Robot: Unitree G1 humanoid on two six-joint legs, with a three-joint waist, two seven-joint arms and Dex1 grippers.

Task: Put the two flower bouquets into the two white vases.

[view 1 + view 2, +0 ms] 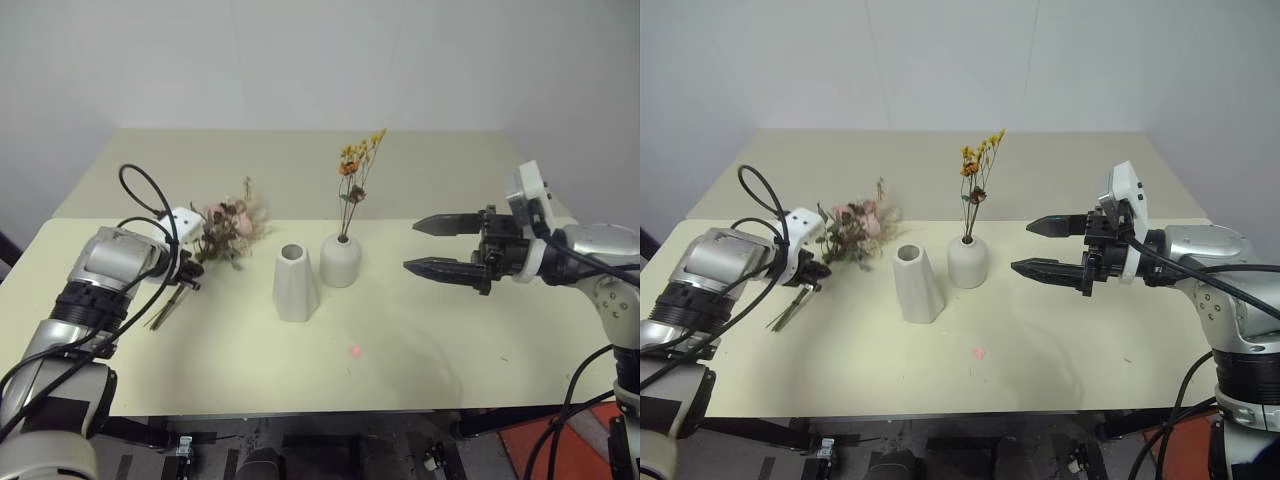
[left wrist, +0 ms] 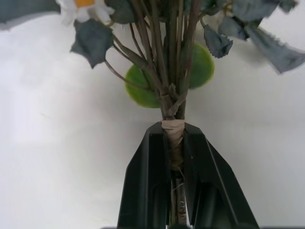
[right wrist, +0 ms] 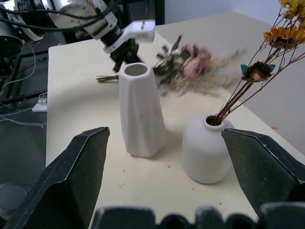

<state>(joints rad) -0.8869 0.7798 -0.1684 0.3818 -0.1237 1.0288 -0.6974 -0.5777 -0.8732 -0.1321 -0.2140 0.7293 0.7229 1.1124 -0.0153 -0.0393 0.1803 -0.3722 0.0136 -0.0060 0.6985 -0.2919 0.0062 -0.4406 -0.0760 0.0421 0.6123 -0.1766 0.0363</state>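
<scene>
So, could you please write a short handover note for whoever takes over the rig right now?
Left gripper: fingers shut on the pink rose bouquet at its taped stems, low over the table.
Right gripper: open, holding nothing, in the air right of the vases.
Done: orange-yellow sprig stands in the short round vase.
Left: lift the rose bouquet and set it stems-first into the tall vase, which stands empty beside the short one.

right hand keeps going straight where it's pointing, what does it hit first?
Probably the short round vase holding the orange-yellow sprig: the open right hand points at it across bare table. The tall vase stands beyond; depth is uncertain.
</scene>
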